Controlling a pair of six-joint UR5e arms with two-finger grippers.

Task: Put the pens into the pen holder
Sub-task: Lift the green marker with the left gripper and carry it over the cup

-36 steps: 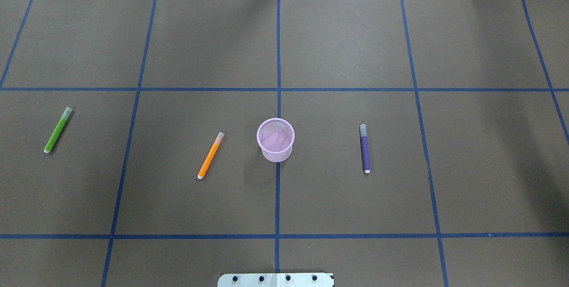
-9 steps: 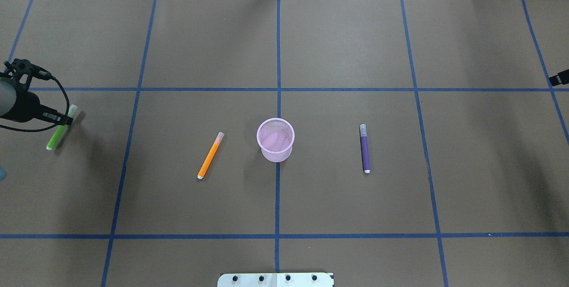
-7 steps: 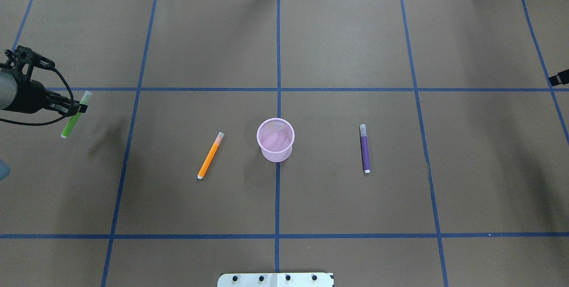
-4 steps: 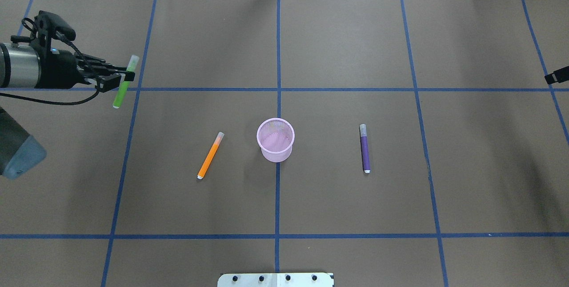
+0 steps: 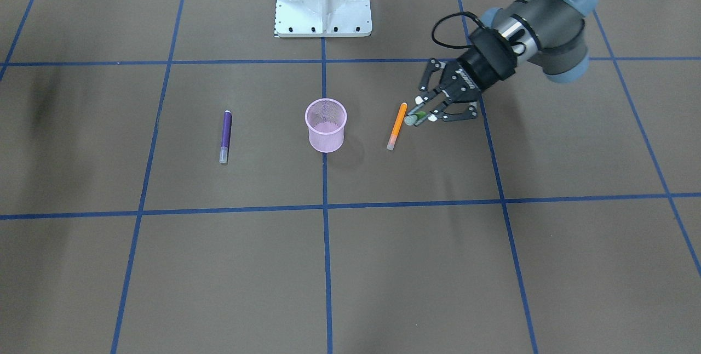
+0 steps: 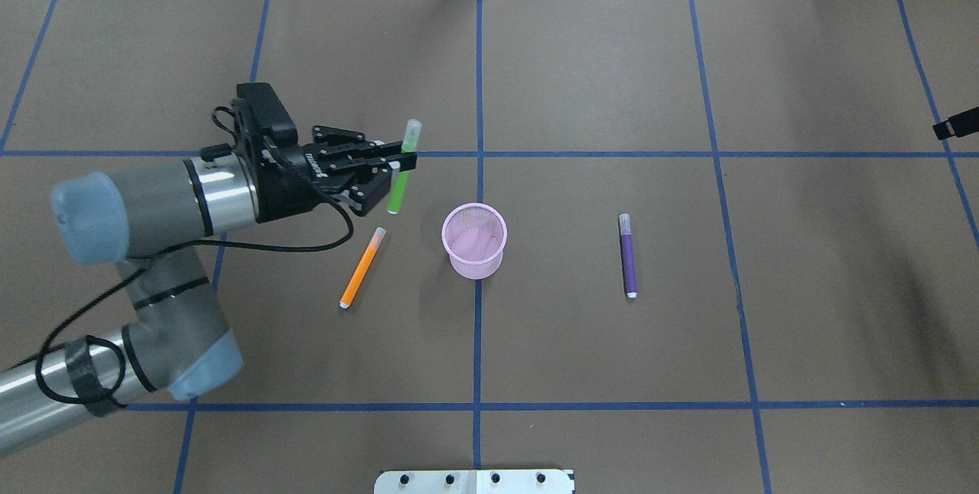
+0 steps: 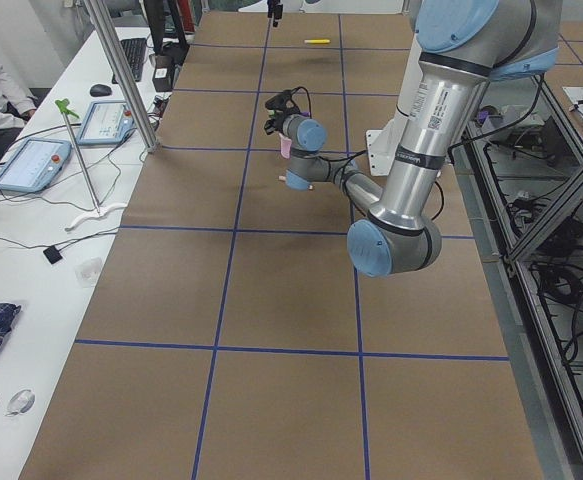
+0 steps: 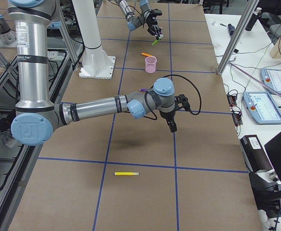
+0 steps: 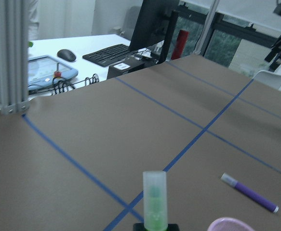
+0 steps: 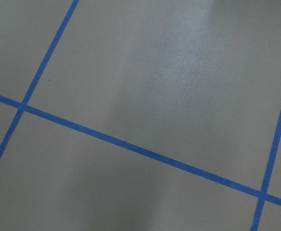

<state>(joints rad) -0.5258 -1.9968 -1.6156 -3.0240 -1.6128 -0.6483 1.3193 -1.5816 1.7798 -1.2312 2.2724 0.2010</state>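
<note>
My left gripper (image 6: 403,165) was clamped on the green pen (image 6: 396,194), holding it off the table near the pink pen holder (image 6: 475,263). The orange pen (image 6: 361,268) lay close by, and the purple pen (image 6: 628,257) lay on the holder's far side. My right gripper (image 8: 172,127) was open and empty.

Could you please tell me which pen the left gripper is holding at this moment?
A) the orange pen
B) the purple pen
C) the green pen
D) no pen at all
C: the left gripper is shut on the green pen, while the orange pen and the purple pen lie flat on either side of the pen holder.
</note>
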